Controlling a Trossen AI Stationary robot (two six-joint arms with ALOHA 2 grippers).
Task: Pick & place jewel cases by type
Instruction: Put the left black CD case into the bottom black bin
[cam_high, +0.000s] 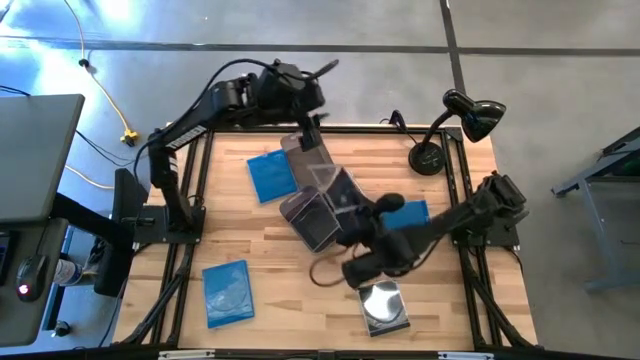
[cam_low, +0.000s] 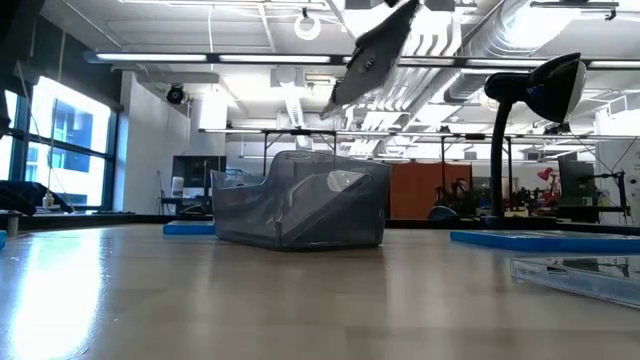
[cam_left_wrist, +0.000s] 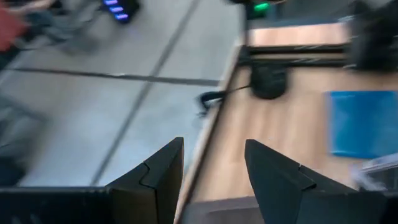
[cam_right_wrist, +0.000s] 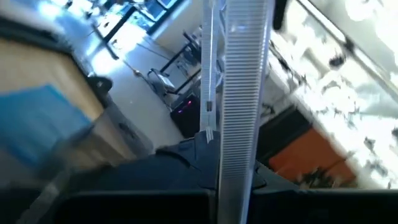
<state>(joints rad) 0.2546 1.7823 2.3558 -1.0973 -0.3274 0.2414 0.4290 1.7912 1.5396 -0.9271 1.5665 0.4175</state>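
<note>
My right gripper (cam_right_wrist: 231, 171) is shut on a clear, grey-faced jewel case (cam_low: 372, 55), held high above the mid-table tub (cam_low: 300, 205). My left gripper (cam_left_wrist: 214, 146) stands open and empty over the table's far edge (cam_high: 328, 68), pointing toward the lamp. Three blue jewel cases lie flat on the table: one far left (cam_high: 270, 175), one near left (cam_high: 225, 292) and one right of centre (cam_high: 408, 213), partly under my right arm. A silver-faced case (cam_high: 385, 305) lies flat near the front edge. My right gripper pinches the jewel case by its two flat faces at one end (cam_right_wrist: 239, 158), with the ribbed side edge (cam_right_wrist: 242, 74) running straight away from the fingers. The case is lifted clear of everything. In the low view it slants down from its held upper end (cam_low: 398, 22).
A smoky-grey tub (cam_high: 312, 222) stands mid-table under the arms. A black desk lamp (cam_high: 470, 115) stands at the far right corner, its base (cam_high: 425, 158) on the wood. Bare wood lies along the near edge between the near-left blue case and the silver case.
</note>
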